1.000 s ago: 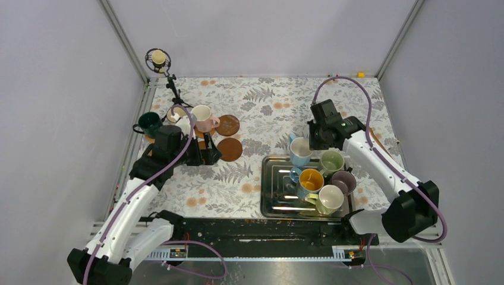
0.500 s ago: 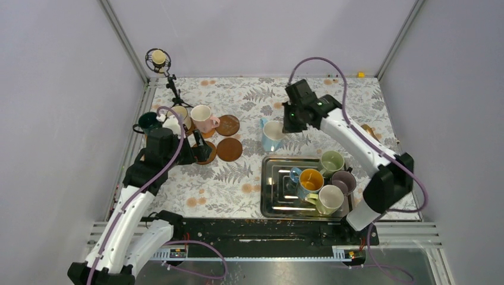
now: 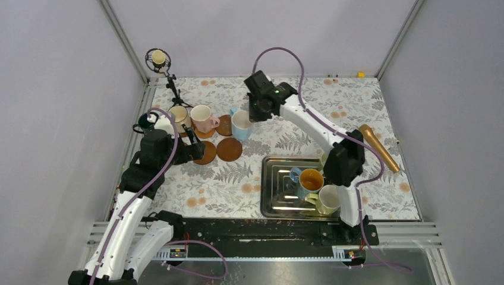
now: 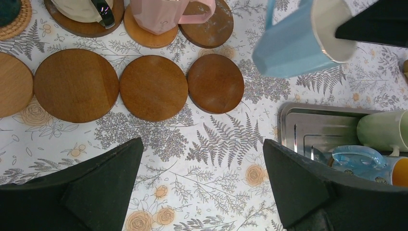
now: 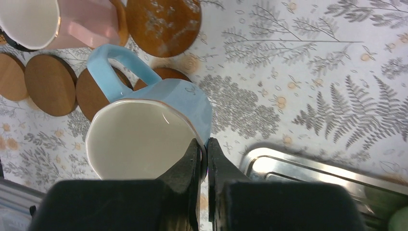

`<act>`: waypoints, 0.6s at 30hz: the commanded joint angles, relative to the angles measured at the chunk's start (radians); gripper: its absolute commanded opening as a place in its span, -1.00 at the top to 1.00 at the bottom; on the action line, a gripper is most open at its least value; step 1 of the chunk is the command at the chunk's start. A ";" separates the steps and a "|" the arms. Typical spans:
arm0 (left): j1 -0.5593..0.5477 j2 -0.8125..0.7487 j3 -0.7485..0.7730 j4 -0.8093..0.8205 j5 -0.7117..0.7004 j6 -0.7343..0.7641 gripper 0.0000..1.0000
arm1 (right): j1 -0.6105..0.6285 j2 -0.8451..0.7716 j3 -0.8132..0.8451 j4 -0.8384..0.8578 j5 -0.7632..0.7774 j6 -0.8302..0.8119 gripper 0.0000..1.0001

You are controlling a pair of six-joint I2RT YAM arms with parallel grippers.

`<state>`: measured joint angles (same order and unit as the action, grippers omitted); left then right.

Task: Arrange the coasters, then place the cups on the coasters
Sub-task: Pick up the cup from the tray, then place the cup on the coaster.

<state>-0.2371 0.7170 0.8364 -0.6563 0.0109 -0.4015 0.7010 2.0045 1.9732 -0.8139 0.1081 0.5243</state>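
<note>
Working over a fern-printed table (image 3: 279, 101), with the right arm (image 3: 309, 122) stretched from the near edge to the left-back area and the left arm (image 3: 128, 202) up the left side; at front right, a steel tray (image 3: 274, 190) carrying a yellow-orange mug (image 3: 311, 180), a pale mug (image 3: 330, 199), a pale green mug (image 4: 382, 130) and a mauve-grey mug (image 4: 356, 159), mostly hidden; pinching the rim of the light blue mug (image 5: 192, 103) in the right gripper (image 5: 203, 144), jaws nearly together, one finger inside, one outside; mug raised off the cloth, handle toward the pink mug (image 4: 161, 14), by the right end of the coasters (image 4: 153, 87); directly over a disc or not, cannot tell; holding the left gripper (image 4: 202, 144) spread wide, nothing between the jaws, above bare cloth just in front of the discs; in the back row, a dark green mug (image 3: 147, 122) at far left, then a beige mug (image 4: 77, 7) and the pink one, each on its own disc, plus one bare disc just right of the pink; in the front row, four bare discs side by side, nearly touching.
</note>
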 commanded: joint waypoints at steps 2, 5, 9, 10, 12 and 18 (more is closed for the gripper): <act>0.004 -0.020 0.031 0.030 -0.015 -0.010 -0.97 | 0.055 0.116 0.254 -0.033 0.110 0.075 1.00; 0.004 -0.022 0.029 0.028 -0.015 -0.011 -0.98 | 0.060 0.190 0.342 -0.040 0.119 0.098 1.00; 0.005 -0.021 0.030 0.029 0.014 -0.011 -0.97 | 0.062 0.272 0.441 -0.037 0.142 0.112 1.00; 0.005 -0.019 0.031 0.029 0.016 -0.011 -0.97 | 0.062 0.281 0.450 -0.039 0.155 0.115 1.00; 0.004 -0.020 0.031 0.029 0.017 -0.010 -0.98 | 0.061 0.291 0.451 -0.033 0.181 0.120 1.00; 0.002 -0.025 0.032 0.027 0.017 -0.010 -0.97 | 0.063 0.319 0.459 0.016 0.214 0.137 1.00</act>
<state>-0.2371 0.7063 0.8364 -0.6563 0.0189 -0.4042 0.7628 2.3322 2.3539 -0.8837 0.2646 0.6144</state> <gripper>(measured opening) 0.985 0.047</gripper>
